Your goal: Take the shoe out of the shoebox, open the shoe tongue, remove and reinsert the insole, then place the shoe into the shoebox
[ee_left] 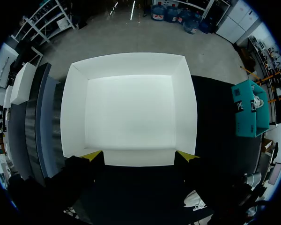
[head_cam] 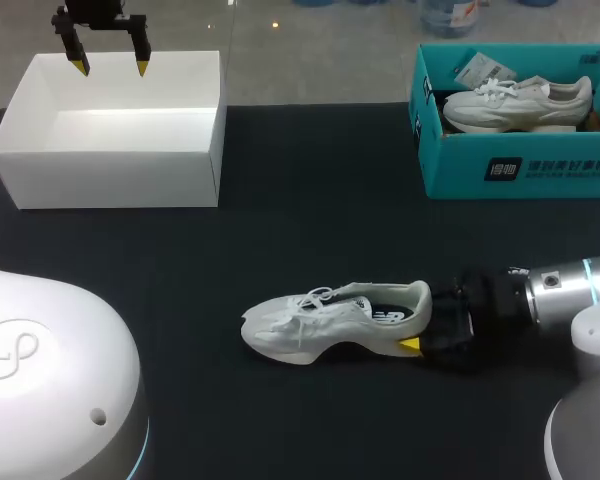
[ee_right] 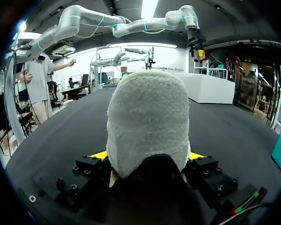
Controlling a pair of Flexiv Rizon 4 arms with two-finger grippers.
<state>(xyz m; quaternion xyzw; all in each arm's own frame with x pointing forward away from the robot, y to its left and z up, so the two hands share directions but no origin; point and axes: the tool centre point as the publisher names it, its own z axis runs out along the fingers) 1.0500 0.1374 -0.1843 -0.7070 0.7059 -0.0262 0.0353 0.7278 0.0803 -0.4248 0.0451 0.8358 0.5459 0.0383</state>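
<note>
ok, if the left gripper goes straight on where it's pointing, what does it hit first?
The white box: the left gripper points down into it. Probably its bare floor, though the fingertips line up near one wall; depth is unclear.

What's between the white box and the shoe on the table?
Nothing, just bare black table between the white box and the shoe, seen in the head view.
</note>
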